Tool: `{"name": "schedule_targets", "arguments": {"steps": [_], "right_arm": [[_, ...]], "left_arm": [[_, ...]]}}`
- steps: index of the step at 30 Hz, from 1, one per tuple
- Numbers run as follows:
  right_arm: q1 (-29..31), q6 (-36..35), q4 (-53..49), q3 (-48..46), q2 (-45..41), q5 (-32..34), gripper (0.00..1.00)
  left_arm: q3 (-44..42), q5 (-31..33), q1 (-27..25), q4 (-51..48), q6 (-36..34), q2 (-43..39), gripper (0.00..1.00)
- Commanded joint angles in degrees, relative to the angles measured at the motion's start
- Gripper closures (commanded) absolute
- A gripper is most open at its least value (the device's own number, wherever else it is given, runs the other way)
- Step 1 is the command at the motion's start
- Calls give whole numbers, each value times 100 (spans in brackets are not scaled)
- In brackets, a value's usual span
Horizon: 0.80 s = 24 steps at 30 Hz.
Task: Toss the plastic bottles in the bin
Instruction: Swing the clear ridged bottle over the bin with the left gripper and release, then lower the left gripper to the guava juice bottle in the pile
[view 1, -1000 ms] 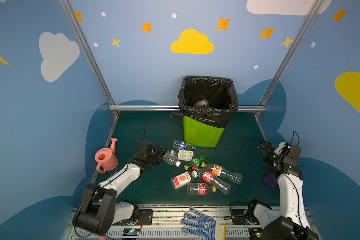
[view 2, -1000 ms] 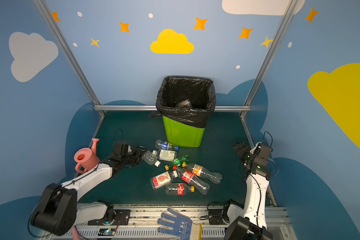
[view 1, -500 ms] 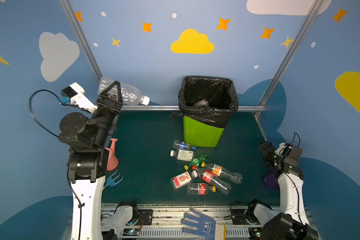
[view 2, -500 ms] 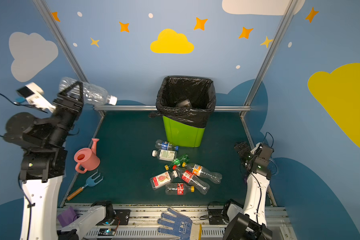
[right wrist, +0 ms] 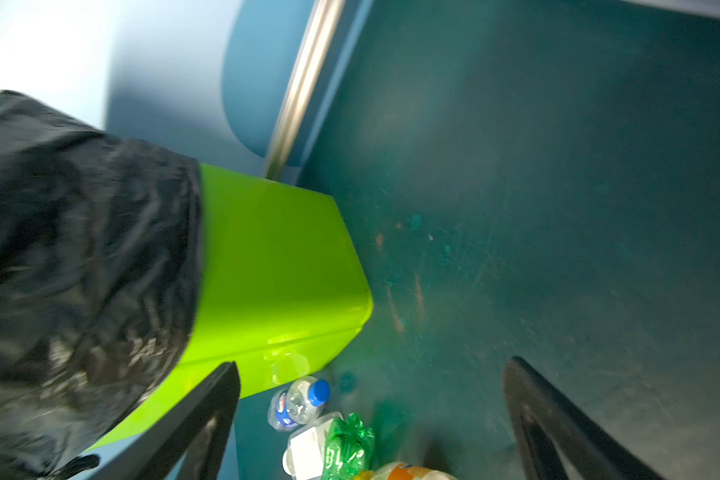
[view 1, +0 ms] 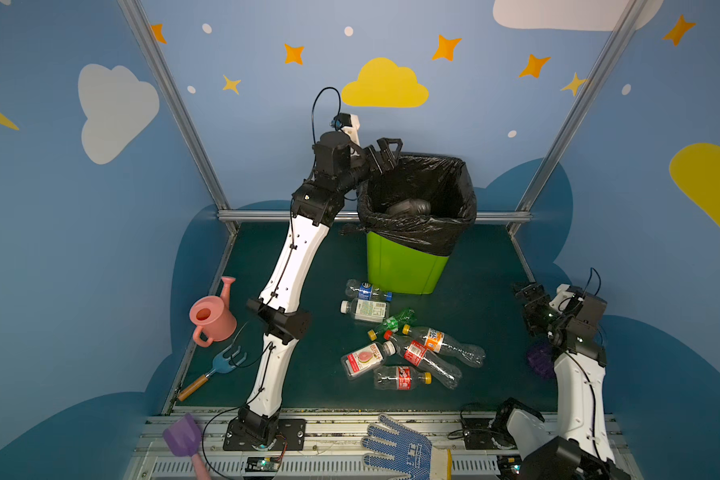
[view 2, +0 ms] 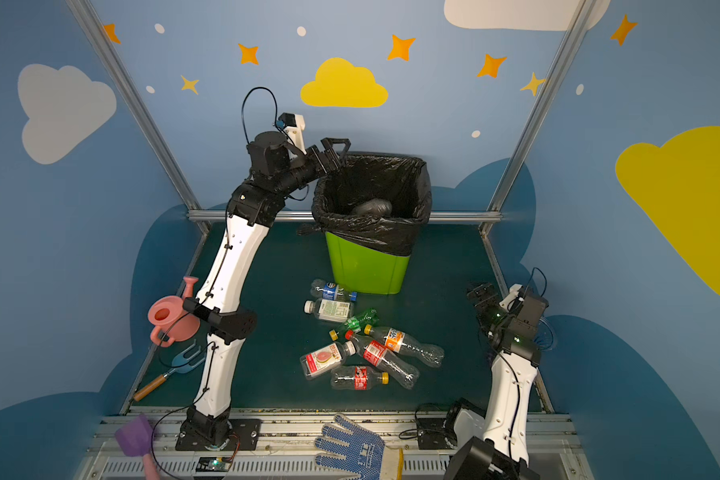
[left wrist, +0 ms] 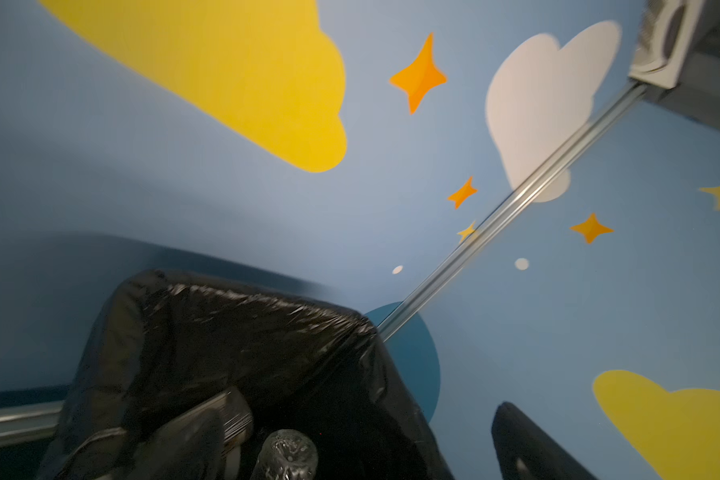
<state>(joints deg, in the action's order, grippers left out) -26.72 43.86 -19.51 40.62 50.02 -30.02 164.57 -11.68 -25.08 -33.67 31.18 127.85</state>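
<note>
The left claw hangs with its black fingers spread wide and nothing between them, over the 10 o'clock corner of the tall lime-green plastic bin, whose black bag liner folds over the rim. Inside the bag a clear plastic bottle lies on its side. At the bin's 6 o'clock, seven small clear and green plastic bottles lie in a loose pile on the dark-green desk. At the desk's 4 o'clock the right claw hangs above the surface, jaws equally wide, holding nothing.
</note>
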Motion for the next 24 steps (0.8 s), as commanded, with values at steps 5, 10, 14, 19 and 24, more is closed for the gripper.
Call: {"name": "schedule_targets", "arguments": {"steps": [5,10,14,19,24], "right_arm": [[-35,-59,-260,90,-303,-36,3],[-35,-71,-361,-33,-300,-118,3],[0,-119,-490,-121,-334,-136,3],[56,-119,-572,-186,-321,-144,3],[348,-153,-743,-490,-354,62,3]], "left_arm": [[-2382,610,193,1141,-924,-2928,0],[-3898,738,320,1039,-1258,-3864,0],[-6210,612,712,1768,-842,-4884,0],[-8544,623,900,2018,-650,-5880,0],[-9925,603,798,1474,-881,-6464,0]]}}
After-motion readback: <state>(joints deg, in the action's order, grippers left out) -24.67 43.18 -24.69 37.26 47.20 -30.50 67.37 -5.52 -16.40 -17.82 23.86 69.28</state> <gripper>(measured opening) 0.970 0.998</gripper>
